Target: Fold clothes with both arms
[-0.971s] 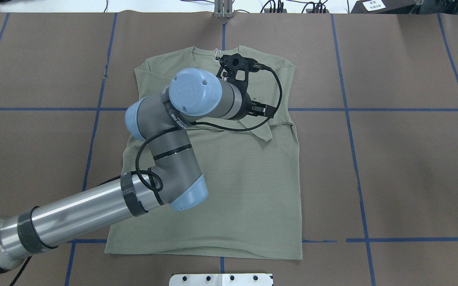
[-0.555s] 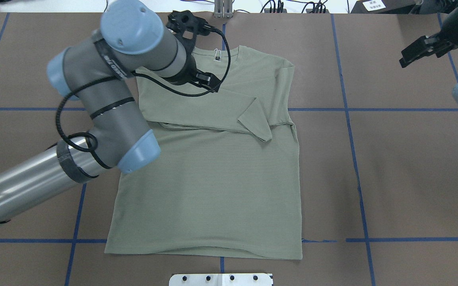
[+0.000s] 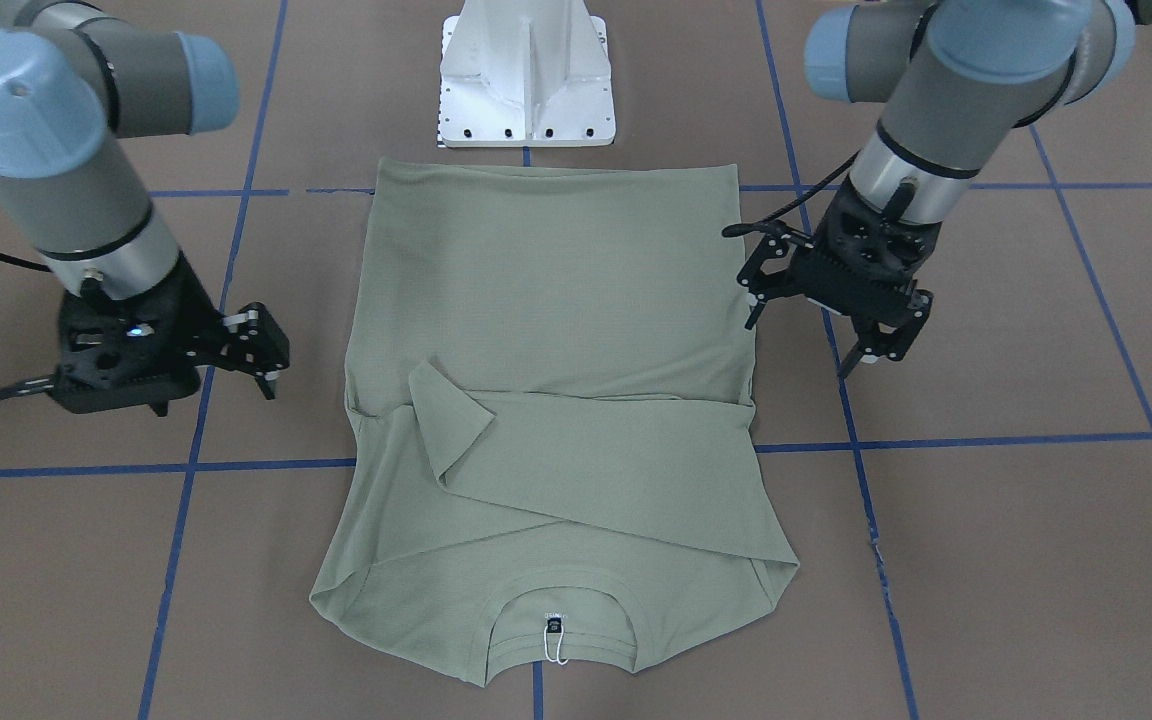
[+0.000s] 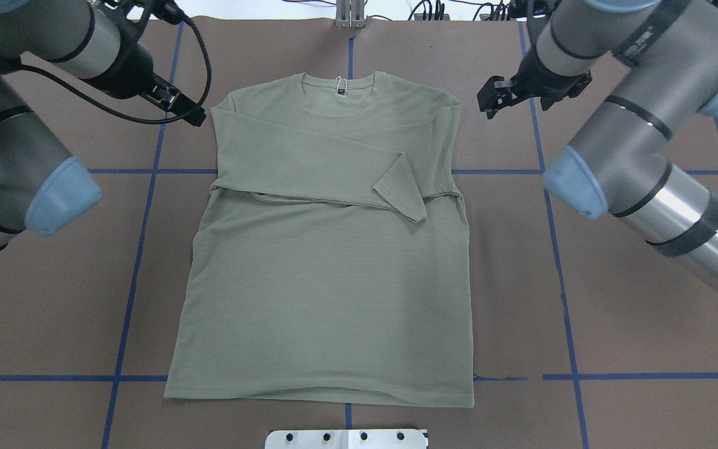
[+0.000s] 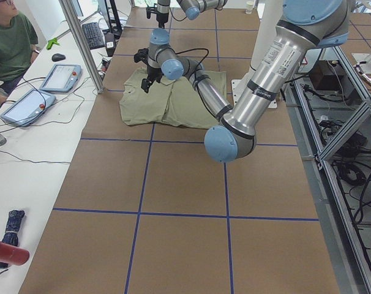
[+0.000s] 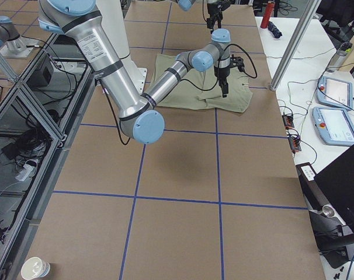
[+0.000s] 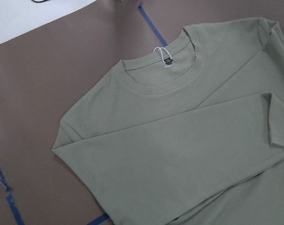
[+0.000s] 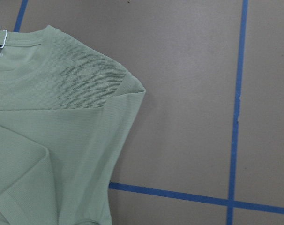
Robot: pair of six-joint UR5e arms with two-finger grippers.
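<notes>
The pale sage-green shirt (image 4: 334, 280) lies flat on the brown table, neck at the far side, both sleeves folded across the chest. The upper sleeve's cuff (image 4: 404, 187) lies near the right side. It also shows in the front view (image 3: 556, 300) with the black neck tag (image 3: 555, 625). My left gripper (image 4: 187, 109) hangs open and empty just outside the shirt's left shoulder, also seen in the front view (image 3: 871, 358). My right gripper (image 4: 495, 103) hangs open and empty just outside the right shoulder, also in the front view (image 3: 271, 365). Both wrist views show a shoulder (image 7: 62, 140) (image 8: 132, 89), no fingers.
The white base pedestal (image 3: 526, 80) stands at the near table edge by the shirt's hem. Blue tape lines (image 4: 558, 249) grid the brown table. An operator (image 5: 11, 43) sits at a side desk with tablets (image 5: 63, 76). A paper cup (image 6: 37, 268) stands at a table corner.
My left arm has pulled back from over the shirt's chest to outside the left shoulder, leaving the sleeve across the chest. My right arm has come in toward the right shoulder.
</notes>
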